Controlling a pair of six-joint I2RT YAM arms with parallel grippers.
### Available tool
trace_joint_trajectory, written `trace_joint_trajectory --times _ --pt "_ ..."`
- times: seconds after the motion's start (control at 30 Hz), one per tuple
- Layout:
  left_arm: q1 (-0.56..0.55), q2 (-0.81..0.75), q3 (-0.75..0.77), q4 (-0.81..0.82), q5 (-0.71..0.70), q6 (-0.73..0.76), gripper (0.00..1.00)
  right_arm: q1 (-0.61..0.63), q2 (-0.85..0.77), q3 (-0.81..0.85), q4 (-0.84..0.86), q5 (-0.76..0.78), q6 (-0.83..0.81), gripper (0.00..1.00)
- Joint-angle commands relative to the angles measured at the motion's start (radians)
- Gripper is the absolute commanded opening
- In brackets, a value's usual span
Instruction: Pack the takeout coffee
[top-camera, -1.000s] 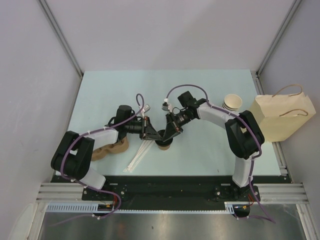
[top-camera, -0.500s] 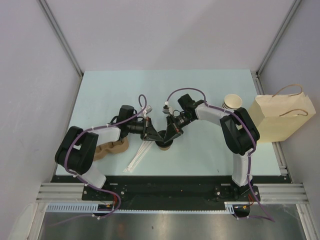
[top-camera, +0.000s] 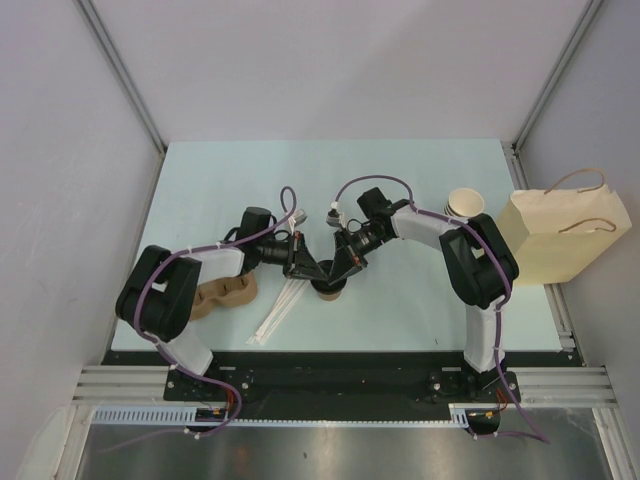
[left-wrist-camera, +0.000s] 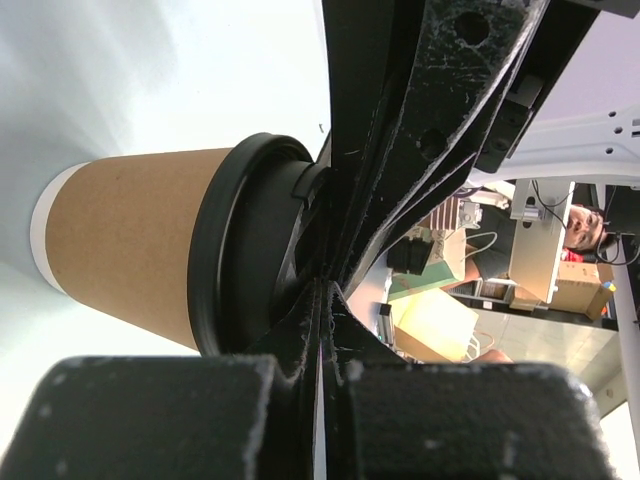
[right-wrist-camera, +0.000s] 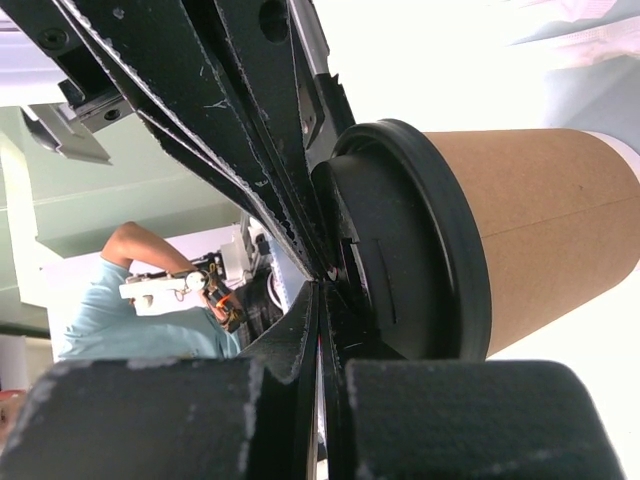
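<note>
Touching one takeout coffee (top-camera: 327, 290), two closed tools (top-camera: 316, 270) (top-camera: 339, 270)

My left arm (top-camera: 210, 265) and right arm (top-camera: 425, 225) both reach inward with elbows bent, so that the two wrists face each other. My left gripper (top-camera: 306, 268) has its jaws pressed fully together, the fingertips meeting in one seam. My right gripper (top-camera: 340, 267), just beside those tips and angled down towards them, is likewise closed, fingers flush against each other.
</note>
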Motion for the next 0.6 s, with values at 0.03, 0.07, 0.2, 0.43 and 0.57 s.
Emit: trace_joint_trajectory --times 0.03,0.07,0.2,0.43,0.57 --pt "0.005 0.04 -0.041 0.002 -0.117 0.064 0.0 -0.005 0.064 -0.043 0.002 0.193 -0.064 0.0" --pt "0.004 0.021 -0.048 0.042 -0.108 0.035 0.0 -0.002 0.055 -0.044 0.005 0.19 -0.063 0.0" --pt "0.004 -0.048 -0.06 0.084 -0.067 0.01 0.0 0.02 -0.021 -0.044 0.022 0.144 -0.053 0.0" --pt "0.004 -0.183 -0.092 0.21 -0.016 -0.093 0.0 0.023 -0.117 -0.044 0.068 0.055 0.004 0.0" --pt "0.004 -0.262 -0.08 0.165 -0.028 -0.061 0.0 0.015 -0.145 -0.041 0.109 0.044 0.044 0.0"
